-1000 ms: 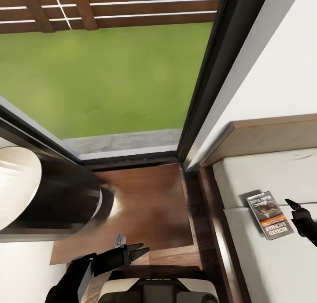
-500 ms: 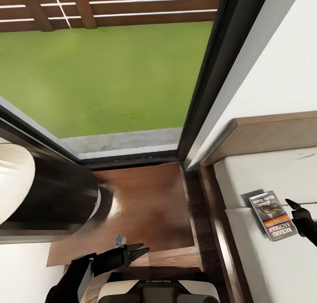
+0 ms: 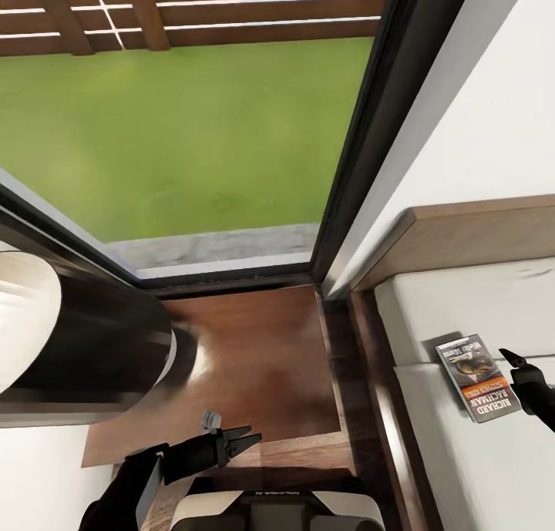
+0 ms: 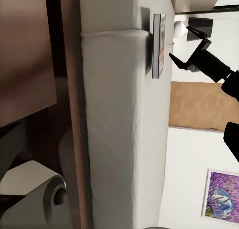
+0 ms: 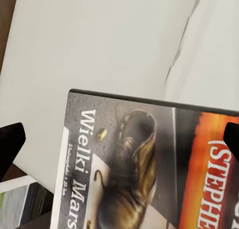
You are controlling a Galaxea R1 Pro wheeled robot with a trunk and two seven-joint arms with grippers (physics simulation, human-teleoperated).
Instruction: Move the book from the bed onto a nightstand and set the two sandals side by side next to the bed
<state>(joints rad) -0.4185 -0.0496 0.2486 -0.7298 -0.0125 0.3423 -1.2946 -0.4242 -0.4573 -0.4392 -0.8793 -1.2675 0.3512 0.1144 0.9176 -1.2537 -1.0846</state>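
Book [image 3: 478, 377] lying flat on the pale mattress of the bed [image 3: 493, 300], close to its left edge and not far from the headboard, cover up, orange band toward the near end. From the right wrist camera, same book [image 5: 144, 174] seen close, with a boot on the grey cover photo, white lettering down the side and the orange band at one end, framed by two dark fingertips [image 5: 11, 141] spread wide on either side and not touching it. Right gripper [image 3: 515, 368] hovering just right of the book in the head view, jaws apart, black arm trailing off the right edge. From the left wrist camera, right gripper [image 4: 188, 48] visibly open and poised just off the cover of the book [image 4: 158, 45], seen edge-on against the mattress.

Left gripper [image 3: 245, 441] low near the bottom of the head view, over the brown plank floor [image 3: 262, 361], jaws slightly parted and holding nothing. Large black cylinder with a white end [image 3: 85, 346] at the left. Tall black-framed window [image 3: 362, 146] ahead, with green grass and a slatted fence beyond. White wall [image 3: 493, 115] to the right of the window, above the wooden headboard [image 3: 470, 238]. Framed purple picture [image 4: 221, 195] on a wall, seen by the left wrist camera.
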